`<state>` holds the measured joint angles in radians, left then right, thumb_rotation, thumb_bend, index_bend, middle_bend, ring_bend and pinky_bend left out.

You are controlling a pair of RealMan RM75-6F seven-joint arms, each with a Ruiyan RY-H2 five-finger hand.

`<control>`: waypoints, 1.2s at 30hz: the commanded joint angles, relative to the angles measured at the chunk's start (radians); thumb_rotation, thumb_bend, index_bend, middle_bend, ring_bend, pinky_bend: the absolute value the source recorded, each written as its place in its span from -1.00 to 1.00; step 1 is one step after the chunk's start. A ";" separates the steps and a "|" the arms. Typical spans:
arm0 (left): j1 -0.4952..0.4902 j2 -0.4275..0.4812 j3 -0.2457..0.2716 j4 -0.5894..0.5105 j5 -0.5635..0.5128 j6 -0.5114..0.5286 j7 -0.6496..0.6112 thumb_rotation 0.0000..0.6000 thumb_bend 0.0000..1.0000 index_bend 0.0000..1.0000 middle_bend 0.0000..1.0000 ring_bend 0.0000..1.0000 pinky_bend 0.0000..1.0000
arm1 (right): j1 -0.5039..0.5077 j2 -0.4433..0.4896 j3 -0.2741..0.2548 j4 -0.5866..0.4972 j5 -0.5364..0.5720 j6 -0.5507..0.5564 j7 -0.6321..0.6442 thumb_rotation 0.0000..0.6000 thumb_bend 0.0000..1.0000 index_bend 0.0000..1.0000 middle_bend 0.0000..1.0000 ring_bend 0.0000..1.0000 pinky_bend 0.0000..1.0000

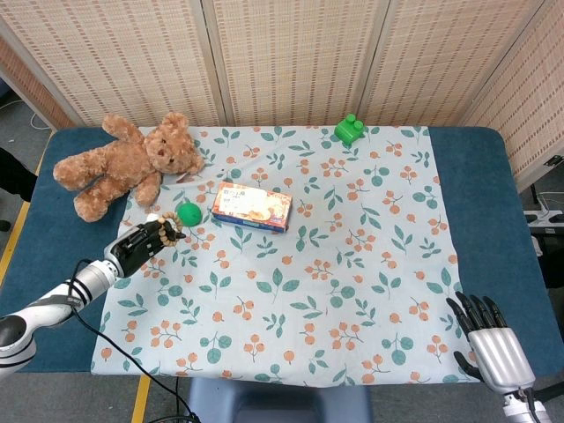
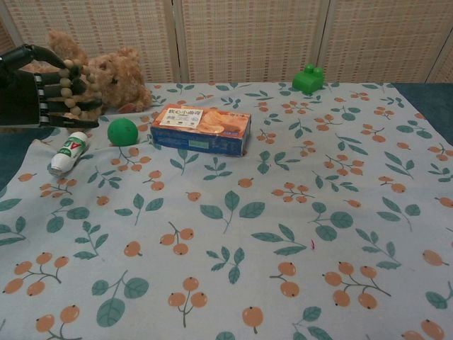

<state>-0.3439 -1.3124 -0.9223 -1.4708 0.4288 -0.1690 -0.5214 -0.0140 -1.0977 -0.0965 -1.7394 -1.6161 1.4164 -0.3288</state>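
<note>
Up left, left hand (image 2: 35, 88) fingers grip bead string (image 2: 71, 88) above small bottle (image 2: 69, 152); right hand (image 1: 493, 348) open.

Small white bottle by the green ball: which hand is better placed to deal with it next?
Probably left. The left hand hovers just above the bottle, though it already holds a bead string. The right hand sits at the opposite near corner, far from it.

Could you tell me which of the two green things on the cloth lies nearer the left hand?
The green ball, just beside the left hand and next to the biscuit box. The other, a green toy block, sits far off at the cloth's back edge.
</note>
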 commanded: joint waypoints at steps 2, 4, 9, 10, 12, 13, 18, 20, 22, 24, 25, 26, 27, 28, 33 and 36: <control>-0.003 0.002 0.011 -0.011 0.017 0.016 -0.013 0.83 0.60 0.16 0.17 -0.42 -0.92 | 0.000 0.001 -0.001 0.000 -0.002 0.001 0.002 1.00 -0.52 -1.00 -1.00 -1.00 -1.00; -0.006 0.005 0.018 -0.016 0.026 0.026 -0.020 0.88 0.67 0.19 0.19 -0.42 -0.92 | -0.001 0.001 -0.002 0.000 -0.005 0.003 0.002 1.00 -0.52 -1.00 -1.00 -1.00 -1.00; -0.009 0.016 0.031 -0.035 0.052 0.038 -0.027 0.96 0.99 0.18 0.20 -0.42 -0.92 | -0.003 0.003 -0.001 0.000 -0.006 0.009 0.008 1.00 -0.52 -1.00 -1.00 -1.00 -1.00; -0.009 0.017 0.031 -0.038 0.060 0.039 -0.023 0.99 1.00 0.16 0.20 -0.42 -0.92 | -0.003 0.004 -0.001 0.000 -0.006 0.009 0.008 1.00 -0.52 -1.00 -1.00 -1.00 -1.00; -0.006 0.013 0.026 -0.047 0.076 0.051 -0.015 0.99 0.98 0.10 0.17 -0.42 -0.92 | -0.003 0.004 -0.002 0.000 -0.007 0.009 0.008 1.00 -0.52 -1.00 -1.00 -1.00 -1.00; -0.002 0.008 0.024 -0.053 0.080 0.063 -0.015 0.91 0.91 0.07 0.15 -0.43 -0.92 | -0.004 0.004 -0.002 0.000 -0.007 0.009 0.008 1.00 -0.52 -1.00 -1.00 -1.00 -1.00; 0.006 0.004 0.021 -0.072 0.097 0.072 -0.023 -0.31 0.34 0.00 0.11 -0.44 -0.92 | -0.005 0.004 -0.002 0.000 -0.009 0.012 0.008 1.00 -0.53 -1.00 -1.00 -1.00 -1.00; 0.007 0.003 0.021 -0.075 0.105 0.074 -0.024 -0.57 0.24 0.00 0.11 -0.44 -0.92 | -0.004 0.004 -0.002 0.000 -0.009 0.011 0.008 1.00 -0.52 -1.00 -1.00 -1.00 -1.00; 0.008 0.005 0.023 -0.077 0.115 0.068 -0.022 -0.72 0.18 0.00 0.11 -0.44 -0.92 | -0.004 0.004 -0.003 0.000 -0.010 0.011 0.008 1.00 -0.52 -1.00 -1.00 -1.00 -1.00; 0.012 0.004 0.022 -0.076 0.119 0.057 -0.024 -0.88 0.15 0.00 0.11 -0.44 -0.92 | -0.004 0.005 -0.002 0.000 -0.009 0.011 0.008 1.00 -0.52 -1.00 -1.00 -1.00 -1.00; 0.013 0.003 0.020 -0.076 0.121 0.054 -0.024 -0.97 0.13 0.00 0.11 -0.44 -0.92 | -0.005 0.005 -0.002 0.000 -0.009 0.011 0.008 1.00 -0.52 -1.00 -1.00 -1.00 -1.00; 0.014 0.003 0.020 -0.077 0.125 0.049 -0.022 -0.99 0.11 0.00 0.11 -0.44 -0.92 | -0.004 0.005 -0.002 0.000 -0.009 0.011 0.008 1.00 -0.52 -1.00 -1.00 -1.00 -1.00; 0.014 0.003 0.018 -0.077 0.130 0.041 -0.019 -1.00 0.10 0.00 0.11 -0.44 -0.92 | -0.004 0.005 -0.003 0.000 -0.010 0.011 0.009 1.00 -0.52 -1.00 -1.00 -1.00 -1.00; 0.015 0.004 0.016 -0.077 0.133 0.035 -0.017 -1.00 0.09 0.01 0.11 -0.44 -0.92 | -0.005 0.005 -0.003 0.000 -0.010 0.011 0.009 1.00 -0.52 -1.00 -1.00 -1.00 -1.00; 0.019 0.002 0.006 -0.077 0.146 0.003 -0.003 -1.00 0.11 0.02 0.13 -0.43 -0.92 | -0.005 0.005 -0.002 0.000 -0.010 0.012 0.010 1.00 -0.53 -1.00 -1.00 -1.00 -1.00; 0.020 0.000 0.004 -0.077 0.151 0.001 0.004 -0.92 0.12 0.02 0.14 -0.43 -0.92 | -0.005 0.006 -0.002 -0.001 -0.010 0.012 0.010 1.00 -0.53 -1.00 -1.00 -1.00 -1.00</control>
<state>-0.3240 -1.3119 -0.9182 -1.5476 0.5785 -0.1680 -0.5191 -0.0188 -1.0918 -0.0986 -1.7403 -1.6265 1.4288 -0.3189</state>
